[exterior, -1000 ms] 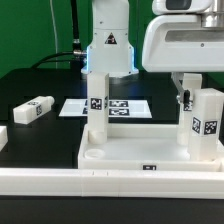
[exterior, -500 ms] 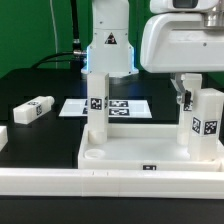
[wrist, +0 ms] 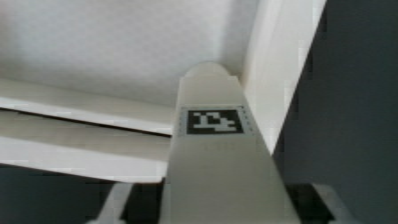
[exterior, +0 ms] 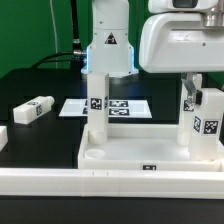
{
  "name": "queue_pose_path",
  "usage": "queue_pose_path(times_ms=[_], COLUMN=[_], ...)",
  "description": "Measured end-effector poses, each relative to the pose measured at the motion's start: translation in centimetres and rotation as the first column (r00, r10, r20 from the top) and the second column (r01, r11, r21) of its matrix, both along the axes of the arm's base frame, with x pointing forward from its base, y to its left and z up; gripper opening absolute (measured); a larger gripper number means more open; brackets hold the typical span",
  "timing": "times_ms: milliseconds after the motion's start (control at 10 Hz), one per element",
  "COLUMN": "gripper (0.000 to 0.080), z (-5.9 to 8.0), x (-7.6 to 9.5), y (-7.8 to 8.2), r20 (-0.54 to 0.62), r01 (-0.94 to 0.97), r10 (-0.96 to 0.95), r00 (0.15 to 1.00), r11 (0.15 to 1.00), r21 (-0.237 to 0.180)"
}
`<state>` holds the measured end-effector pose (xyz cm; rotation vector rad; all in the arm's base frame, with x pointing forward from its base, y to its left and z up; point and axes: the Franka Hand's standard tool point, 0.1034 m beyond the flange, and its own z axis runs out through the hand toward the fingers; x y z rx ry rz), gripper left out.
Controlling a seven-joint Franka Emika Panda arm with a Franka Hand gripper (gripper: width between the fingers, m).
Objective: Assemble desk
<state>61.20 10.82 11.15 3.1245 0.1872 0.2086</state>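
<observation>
The white desk top (exterior: 130,152) lies flat near the table's front, rim up. Three white tagged legs stand upright in its corner sockets: one (exterior: 97,105) at the exterior view's left, two (exterior: 207,120) at its right. My gripper (exterior: 200,98) hangs over the nearer right leg with one finger (exterior: 187,97) pressed to its side; the other finger is hidden behind the leg. In the wrist view that leg (wrist: 217,150) fills the space between my fingers (wrist: 222,200), above the desk top (wrist: 125,50). A loose leg (exterior: 33,110) lies on the black table at the left.
The marker board (exterior: 125,106) lies flat behind the desk top, in front of the arm's base (exterior: 108,50). A long white rail (exterior: 100,185) edges the table's front. Another white piece (exterior: 3,138) shows at the far left edge.
My fingers have closed in from wide open onto the nearer right upright leg. My hand has turned slightly; the desk top and other legs have not moved.
</observation>
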Motion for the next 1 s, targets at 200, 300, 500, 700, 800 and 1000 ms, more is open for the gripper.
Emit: queue_pose_path(times_ms=[200, 300, 500, 700, 800, 1000], gripper=[0.0288, 0.0288, 0.0289, 0.0291, 0.0291, 0.0291], z=[-0.04, -0.06, -0.03, -0.02, -0.02, -0.02], x=[0.02, 0.08, 0.16, 0.16, 0.13, 0.07], y=[-0.37, -0.49, -0.58, -0.61, -0.57, -0.52], r20=[-0.002, -0.005, -0.021, -0.037, -0.052, -0.078], r01=[0.107, 0.245, 0.47, 0.591, 0.681, 0.794], r10=[-0.107, -0.245, -0.47, -0.59, -0.68, -0.792], r00=[0.994, 0.969, 0.882, 0.806, 0.731, 0.606], r11=[0.994, 0.968, 0.878, 0.8, 0.723, 0.596], r21=[0.022, 0.049, 0.086, 0.104, 0.114, 0.121])
